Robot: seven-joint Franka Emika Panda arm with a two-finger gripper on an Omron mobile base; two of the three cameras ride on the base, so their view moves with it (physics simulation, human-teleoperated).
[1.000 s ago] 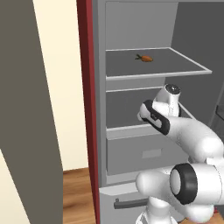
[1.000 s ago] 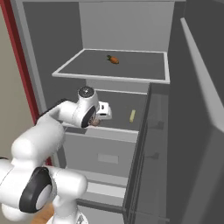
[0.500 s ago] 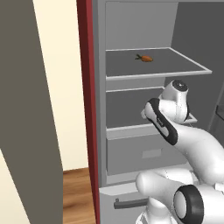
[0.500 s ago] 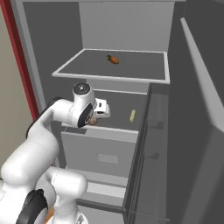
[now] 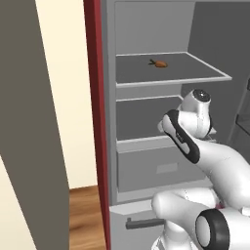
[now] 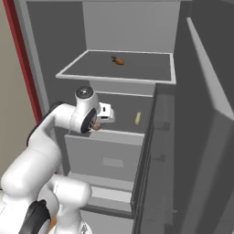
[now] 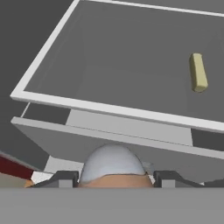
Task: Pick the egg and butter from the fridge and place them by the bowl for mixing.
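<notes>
My gripper (image 7: pixel 113 181) is shut on the egg (image 7: pixel 113 168), a pinkish-tan rounded object wedged between the two dark fingertips. The hand hovers just in front of the fridge's (image 6: pixel 50 55) lower shelf, at its front left edge (image 7: pixel 105 108). From the right base view the egg (image 6: pixel 96 127) peeks out under the hand. The butter (image 7: pixel 198 72), a pale yellow stick, lies on that same shelf toward the back right, also butter (image 6: pixel 137 118) in the right base view. The bowl is out of view.
An orange carrot (image 5: pixel 158 63) lies on the upper shelf (image 6: pixel 114 78). A grey drawer (image 6: pixel 109 157) sits below the lower shelf. The open fridge door (image 6: pixel 201 137) stands close on the right. A dark red panel forms the fridge's left side.
The arm has drawn the hand slightly up and back from the fridge, with the egg still held. The butter and carrot have not moved.
</notes>
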